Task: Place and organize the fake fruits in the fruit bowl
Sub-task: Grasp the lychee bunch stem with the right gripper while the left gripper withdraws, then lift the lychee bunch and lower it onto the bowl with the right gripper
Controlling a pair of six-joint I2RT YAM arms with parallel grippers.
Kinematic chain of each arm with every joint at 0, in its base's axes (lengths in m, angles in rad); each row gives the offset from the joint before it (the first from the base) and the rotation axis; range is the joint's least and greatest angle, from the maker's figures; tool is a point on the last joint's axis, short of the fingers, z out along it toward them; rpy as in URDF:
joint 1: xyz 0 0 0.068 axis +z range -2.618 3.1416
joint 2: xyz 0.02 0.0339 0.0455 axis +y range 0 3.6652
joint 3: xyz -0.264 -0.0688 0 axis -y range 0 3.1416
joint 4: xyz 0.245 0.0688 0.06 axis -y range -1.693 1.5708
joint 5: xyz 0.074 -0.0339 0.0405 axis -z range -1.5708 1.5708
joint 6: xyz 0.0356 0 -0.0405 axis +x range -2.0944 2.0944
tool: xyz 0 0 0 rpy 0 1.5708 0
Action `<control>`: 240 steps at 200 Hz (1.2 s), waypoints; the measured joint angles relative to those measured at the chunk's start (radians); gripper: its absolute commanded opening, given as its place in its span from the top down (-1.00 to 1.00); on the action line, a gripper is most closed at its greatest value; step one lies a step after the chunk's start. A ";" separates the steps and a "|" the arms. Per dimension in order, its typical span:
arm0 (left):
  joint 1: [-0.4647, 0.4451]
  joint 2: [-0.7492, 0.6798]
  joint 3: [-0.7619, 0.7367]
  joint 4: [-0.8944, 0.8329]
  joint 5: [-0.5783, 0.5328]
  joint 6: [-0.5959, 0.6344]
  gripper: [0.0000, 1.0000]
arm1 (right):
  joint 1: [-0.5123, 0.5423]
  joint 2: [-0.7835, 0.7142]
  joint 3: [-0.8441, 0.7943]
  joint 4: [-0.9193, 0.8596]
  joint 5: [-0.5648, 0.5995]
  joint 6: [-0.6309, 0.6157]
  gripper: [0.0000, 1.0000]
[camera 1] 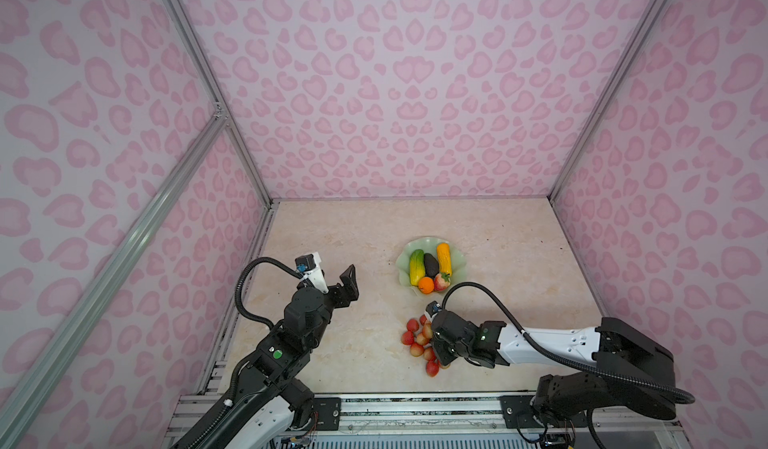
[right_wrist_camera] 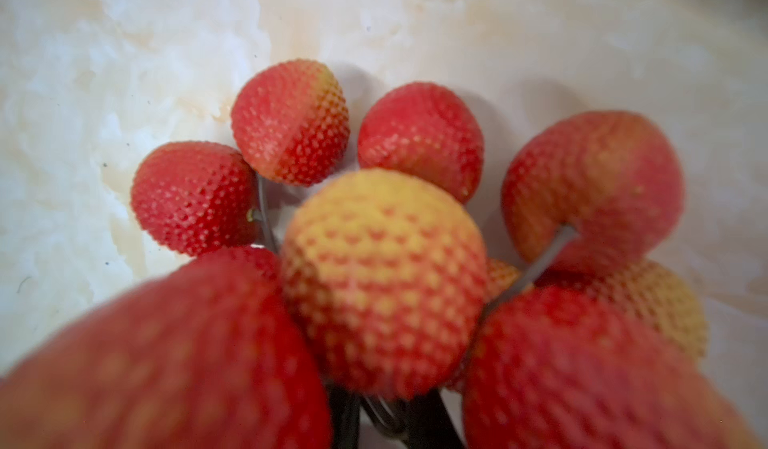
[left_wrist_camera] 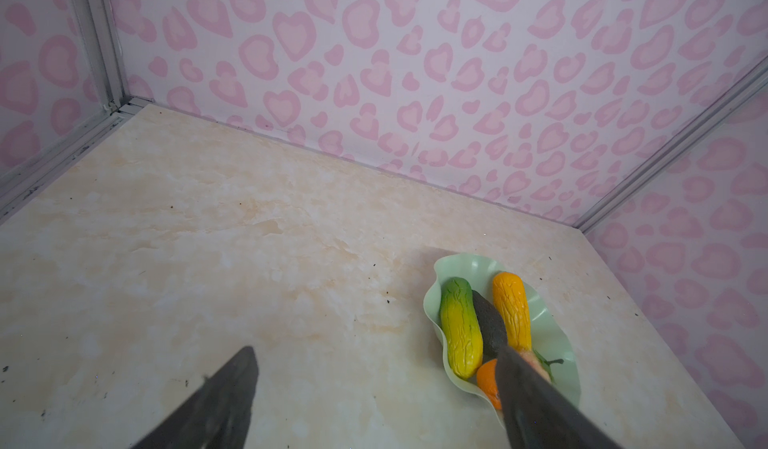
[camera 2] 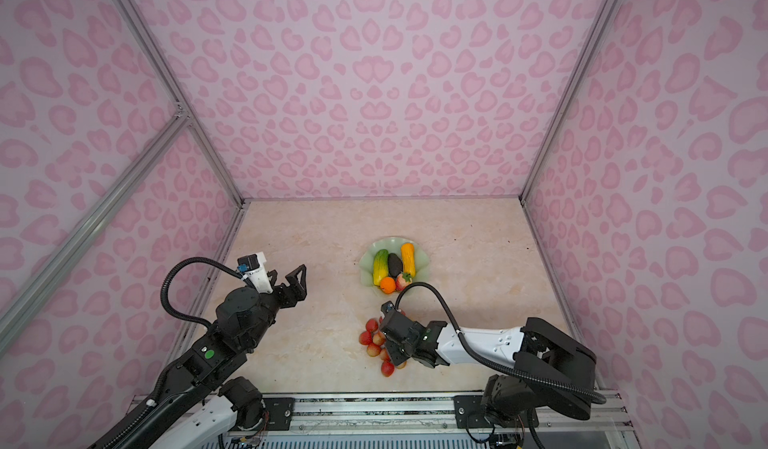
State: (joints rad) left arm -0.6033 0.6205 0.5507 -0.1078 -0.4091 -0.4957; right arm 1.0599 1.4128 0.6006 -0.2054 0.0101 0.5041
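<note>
The bunch of bumpy red berries (camera 1: 419, 343) lies on the bench, near the wavy mint-green bowl (camera 1: 459, 265); the right end effector (camera 1: 436, 349) sits right on it, grip hidden; the left end effector (camera 1: 338, 278) waits wide open, empty, farther off.

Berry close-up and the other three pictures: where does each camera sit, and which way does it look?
Top views: high above the robot's base, looking down and forward over fruit bowl and berry bunch; left arm and right arm show.
Left wrist: on the left arm, facing the fruit bowl past its open jaws; two dark fingers show.
Right wrist: on the right arm, pressed close over the berry bunch; no arm shows clearly.
Shared: fruit bowl in top and left wrist views; berry bunch in top and right wrist.
</note>
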 measured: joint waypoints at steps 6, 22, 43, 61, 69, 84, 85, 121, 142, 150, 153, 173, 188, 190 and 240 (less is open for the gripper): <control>0.000 -0.003 0.000 -0.003 -0.002 0.000 -0.80 | 0.000 0.005 0.002 0.008 -0.004 -0.003 0.78; 0.000 -0.013 0.000 -0.012 -0.006 0.000 -0.81 | 0.000 0.018 0.012 0.026 -0.010 -0.014 1.00; 0.000 -0.023 0.000 -0.019 -0.012 0.000 -0.81 | 0.000 0.023 0.024 0.035 -0.019 -0.023 1.00; 0.000 -0.031 0.000 -0.021 -0.019 0.000 -0.81 | 0.000 0.016 0.033 0.025 -0.019 -0.030 1.00; 0.000 -0.033 -0.001 -0.021 -0.020 0.000 -0.81 | 0.000 0.007 0.040 0.016 -0.023 -0.035 1.00; 0.000 -0.037 -0.004 -0.022 -0.024 0.000 -0.81 | 0.000 -0.015 0.061 -0.003 -0.016 -0.047 1.00; 0.000 -0.037 -0.005 -0.022 -0.024 0.000 -0.81 | 0.000 -0.016 0.062 -0.004 -0.016 -0.047 1.00; 0.000 -0.047 -0.015 -0.026 -0.035 0.000 -0.81 | 0.000 -0.074 0.132 -0.044 0.012 -0.080 1.00; 0.000 -0.057 -0.020 -0.028 -0.038 0.000 -0.82 | 0.000 -0.088 0.193 -0.065 0.019 -0.099 1.00; 0.000 -0.063 -0.021 -0.028 -0.041 0.000 -0.82 | 0.000 -0.090 0.219 -0.074 0.021 -0.106 1.00; 0.000 -0.065 -0.023 -0.028 -0.042 0.000 -0.82 | 0.000 -0.090 0.230 -0.078 0.022 -0.109 1.00; 0.000 -0.084 -0.032 -0.028 -0.047 0.000 -0.82 | -0.002 -0.091 0.294 -0.092 0.032 -0.130 1.00; 0.000 -0.098 -0.038 -0.032 -0.051 0.000 -0.82 | -0.018 -0.087 0.346 -0.100 0.042 -0.147 1.00; 0.000 -0.100 -0.038 -0.032 -0.053 0.000 -0.82 | -0.021 -0.086 0.352 -0.100 0.042 -0.150 1.00; 0.000 -0.124 -0.045 -0.047 -0.066 0.001 -0.83 | -0.159 -0.029 0.488 -0.077 0.050 -0.223 1.00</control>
State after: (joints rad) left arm -0.6029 0.4965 0.5053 -0.1551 -0.4747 -0.4950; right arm 0.9012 1.3842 1.0882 -0.2821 0.0597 0.2813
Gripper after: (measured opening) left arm 0.914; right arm 0.049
